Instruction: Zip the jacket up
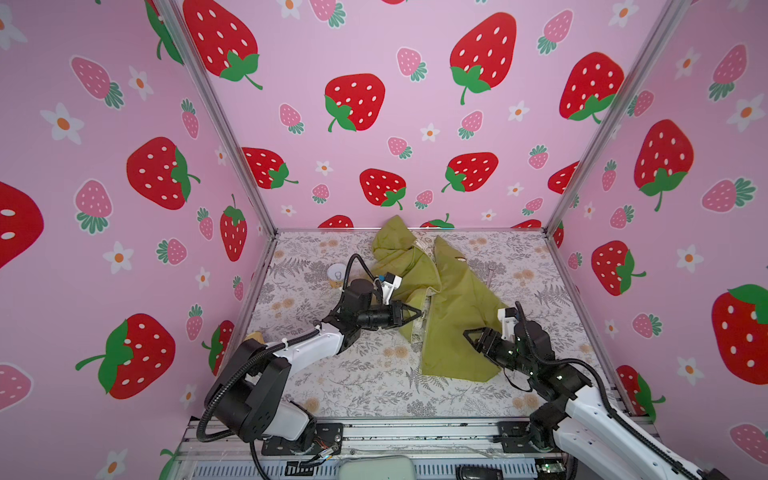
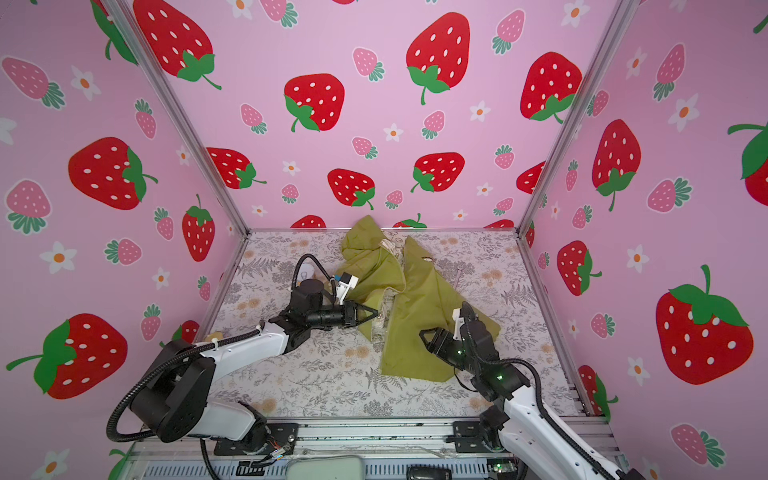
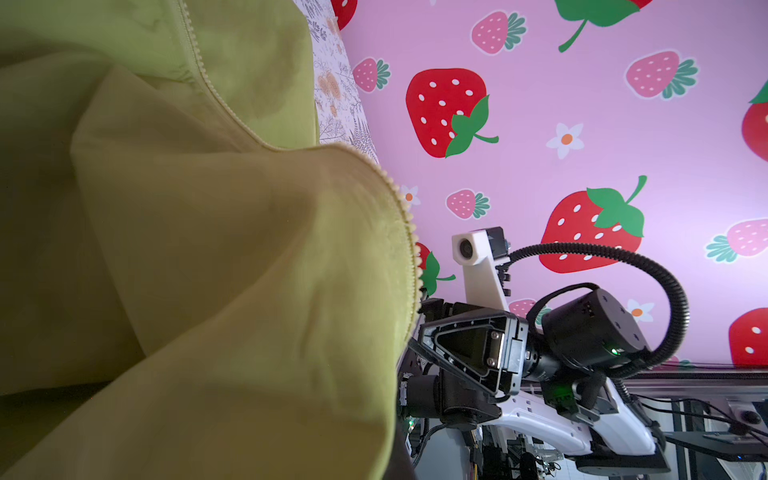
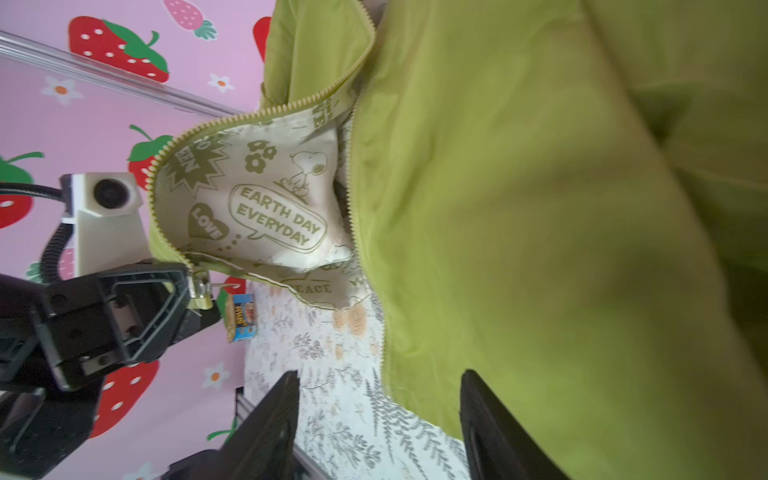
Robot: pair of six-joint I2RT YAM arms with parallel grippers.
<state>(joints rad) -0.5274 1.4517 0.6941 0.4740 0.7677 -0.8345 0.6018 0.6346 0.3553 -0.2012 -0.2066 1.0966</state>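
Note:
The olive-green jacket (image 1: pixel 453 316) (image 2: pixel 415 320) lies crumpled on the floral table, hood towards the back wall and front unzipped. My left gripper (image 1: pixel 417 312) (image 2: pixel 375 312) is shut on the jacket's left front edge. In the right wrist view that gripper (image 4: pixel 195 299) pinches the edge at the metal zipper slider (image 4: pixel 199 293), lifting the panel so its cream printed lining (image 4: pixel 270 208) shows. My right gripper (image 1: pixel 471 338) (image 2: pixel 428 340) (image 4: pixel 380 399) hovers open over the middle of the right panel's lower part, holding nothing. Green fabric (image 3: pixel 208 270) fills the left wrist view and hides the left jaws.
A white cup (image 1: pixel 337 275) stands behind the left arm, and a small printed can (image 4: pixel 241 318) shows beyond the left gripper. A tan object (image 1: pixel 255 336) lies by the left wall. Pink strawberry walls enclose the table (image 1: pixel 365 386) on three sides.

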